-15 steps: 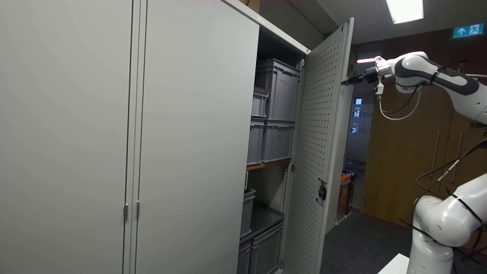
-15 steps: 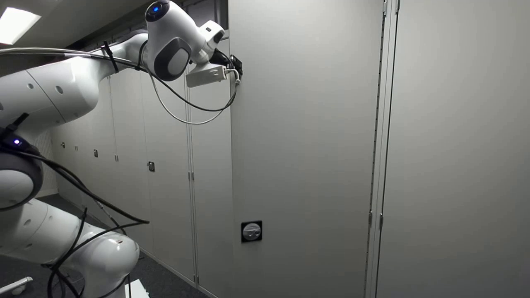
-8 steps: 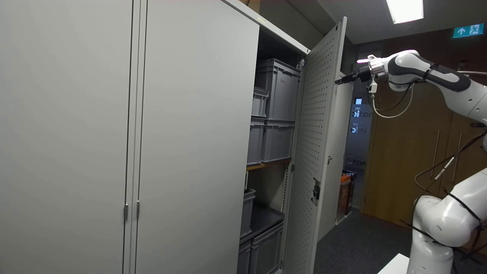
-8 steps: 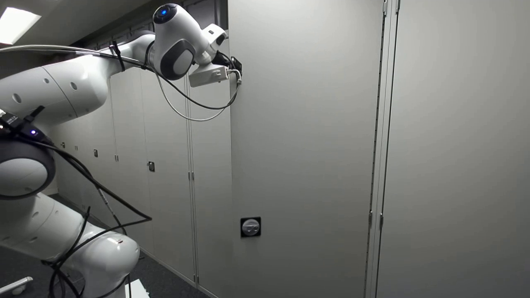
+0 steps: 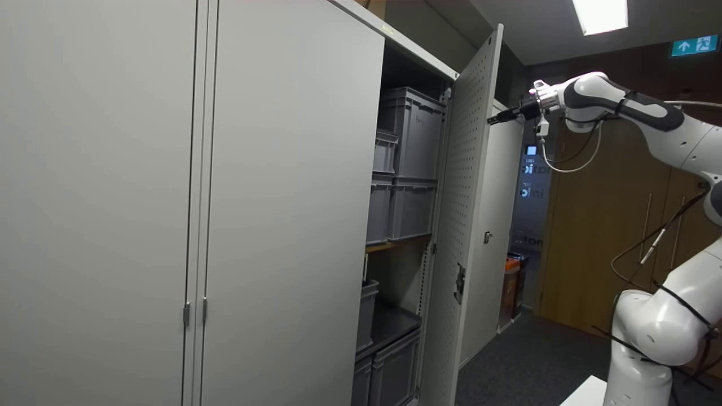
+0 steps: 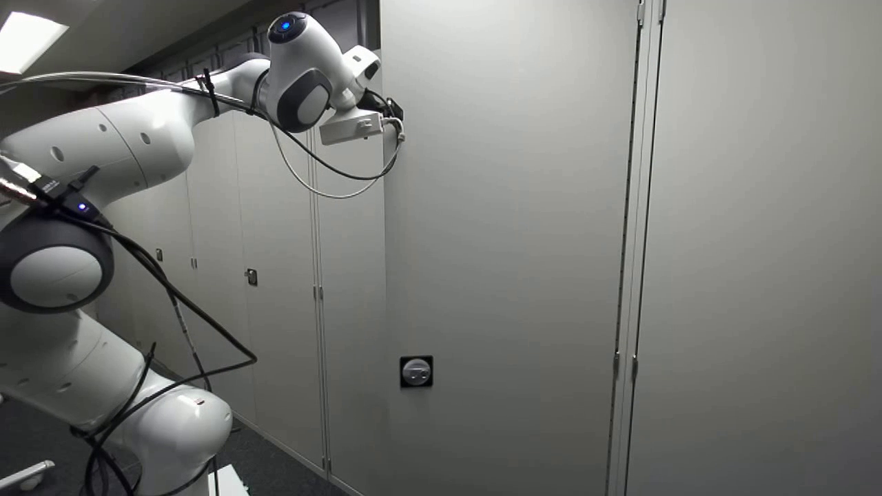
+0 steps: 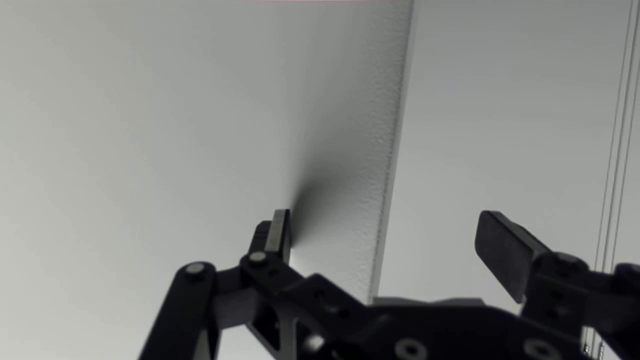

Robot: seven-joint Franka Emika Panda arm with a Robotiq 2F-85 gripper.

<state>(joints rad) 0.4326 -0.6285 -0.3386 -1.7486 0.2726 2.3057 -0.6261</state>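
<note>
In an exterior view, you can't read the blurred writing on the upper bin, and the frame's bottom edge cuts off the door. The wrist view crops your gripper.

Dark grey, carpet-looking floor here, and you can see it in both exterior views. In an exterior view a row of tall, light-grey, flat-fronted metal-looking cabinets stands right on it, bottom edges running off toward the back. Lower corner there, a white bar-shaped foot with a small caster is on it too, cut off by the edge. In an exterior view you also get a boxy brownish bin with a bright orange lid just beside a dark boxy bin. Then a flat white counter, only a corner showing, with the glossy white robot base rising right by it; can't tell exactly how they meet.
</note>
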